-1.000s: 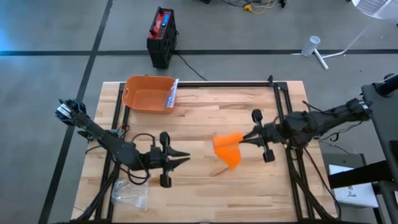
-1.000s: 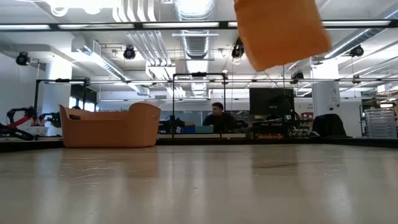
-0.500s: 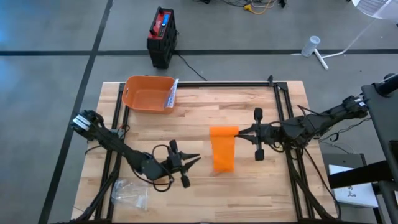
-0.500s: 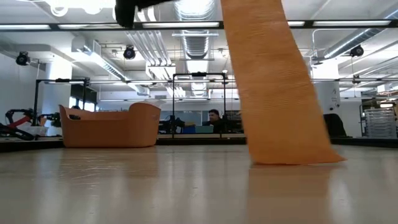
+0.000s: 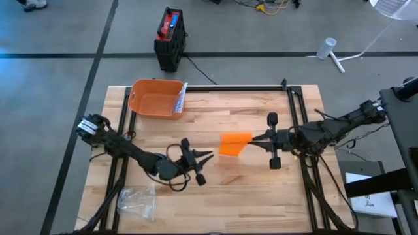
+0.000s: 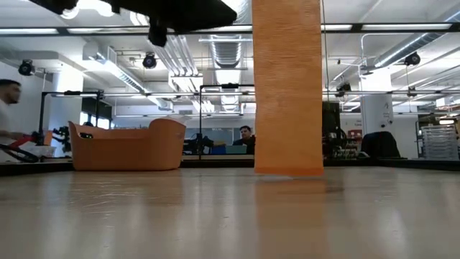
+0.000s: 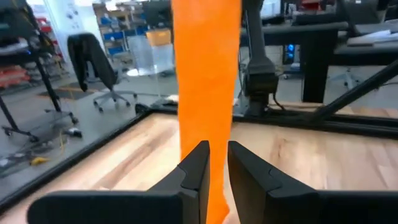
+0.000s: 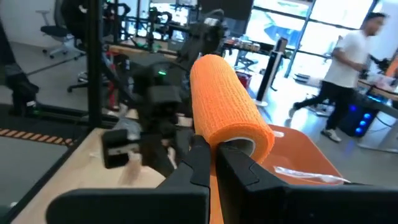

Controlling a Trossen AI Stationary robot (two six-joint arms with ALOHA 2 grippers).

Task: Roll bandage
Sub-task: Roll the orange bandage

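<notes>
Bandage (image 5: 234,144) hangs unrolled from the right gripper (image 5: 256,139), clamped on its roll end (tail nearing the parted left gripper (image 5: 208,156)), so a mistimed closure could miss it.

One bandage (image 5: 234,144), one tub (image 5: 155,99), one bag (image 5: 137,202), one battery (image 5: 170,39), two grippers counted.

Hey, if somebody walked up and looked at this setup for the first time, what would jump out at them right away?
The bright orange bandage near the table's middle: the right claw holds its roll up, and the loose strip hangs straight down to the wood. The left claw sits just beside the strip, partway up, its fingers nearly closed. At the table's far left corner stands an orange bin of the same colour.
</notes>
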